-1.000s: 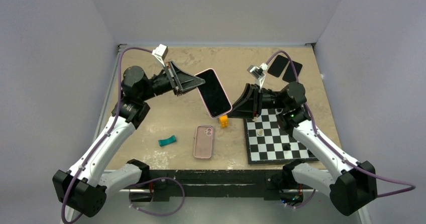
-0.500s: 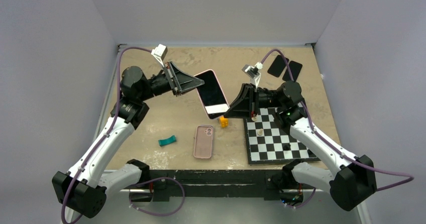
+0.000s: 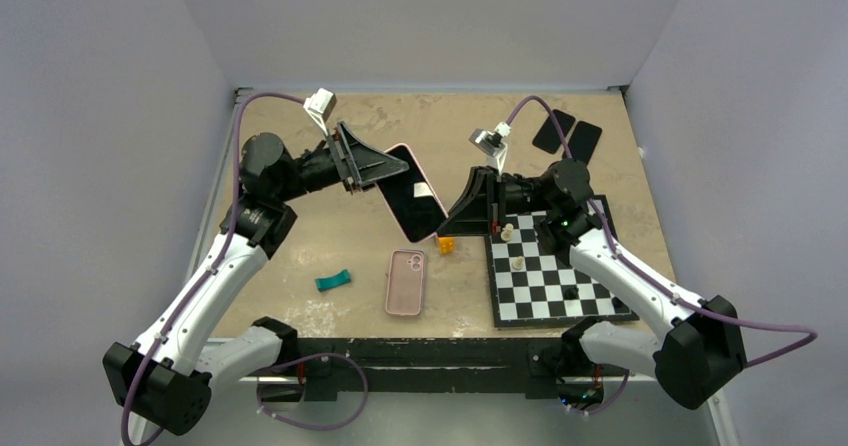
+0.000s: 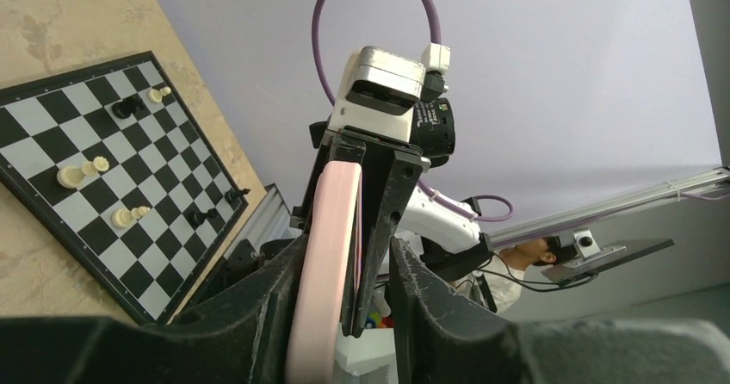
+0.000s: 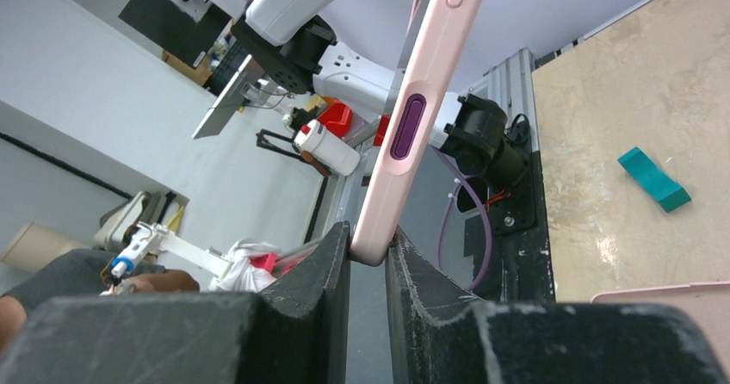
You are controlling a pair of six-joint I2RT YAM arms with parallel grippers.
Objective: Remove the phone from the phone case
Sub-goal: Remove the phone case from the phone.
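A phone in a pink case point(image 3: 413, 204) hangs in the air over the table's middle, tilted, dark screen showing. My left gripper point(image 3: 390, 170) is partly open around its upper end, closing. In the left wrist view the pink case edge point(image 4: 325, 246) runs up between my fingers point(image 4: 344, 259). My right gripper point(image 3: 450, 222) is shut on its lower corner. In the right wrist view the pink edge with a purple button point(image 5: 405, 126) rises from between my fingers point(image 5: 368, 236). I cannot tell whether the phone has parted from the case.
A second pink case or phone point(image 3: 405, 282) lies camera side up on the table. An orange block point(image 3: 446, 244) and a chessboard with pieces point(image 3: 555, 276) sit to the right. A teal piece point(image 3: 333, 280) lies left. Two black cards point(image 3: 567, 136) are at the back right.
The cased phone has shifted slightly left. My right arm has moved left and up with its corner; the left has barely moved.
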